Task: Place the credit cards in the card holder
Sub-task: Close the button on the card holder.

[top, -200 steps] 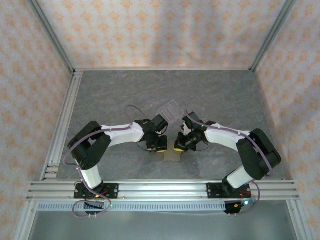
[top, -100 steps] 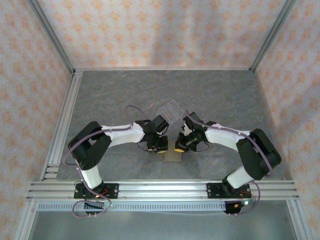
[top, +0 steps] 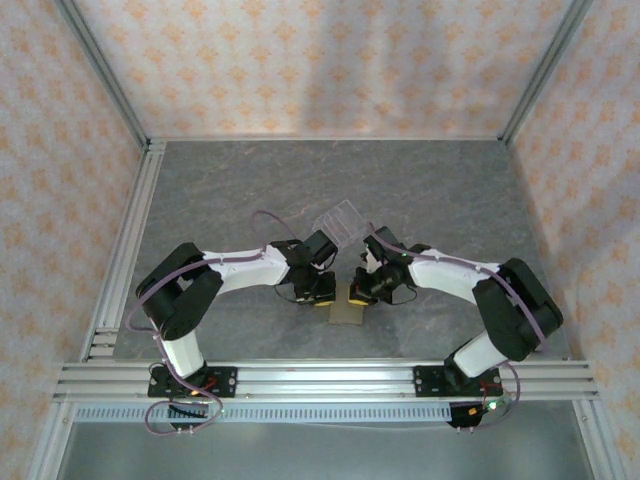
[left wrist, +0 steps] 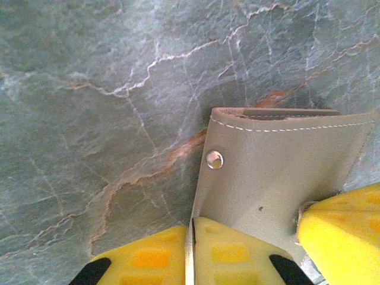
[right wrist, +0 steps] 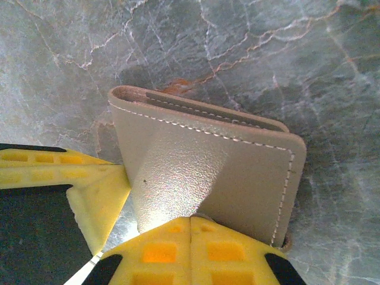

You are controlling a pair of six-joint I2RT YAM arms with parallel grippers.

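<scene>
Both left hand (left wrist: pixel 191 237) & right hand (right wrist: pixel 190 234) pinch the flat tan leather card holder (right wrist: pixel 225 172) at centre-front of the grey marble desk (left wrist: pixel 89 119); dark strip in its mouth is its stitched inner leather, no credit cards visible, so can't tell if task is nearly done.

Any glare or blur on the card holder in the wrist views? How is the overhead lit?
Right wrist: bright glare patch across the card holder, stitching sharp. Left wrist: even light, in focus, snap glinting. Top external: soft, even light.

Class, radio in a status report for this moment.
Left gripper shut on card holder. Right gripper shut on it too. Clear stand beyond, not blocking.
</scene>
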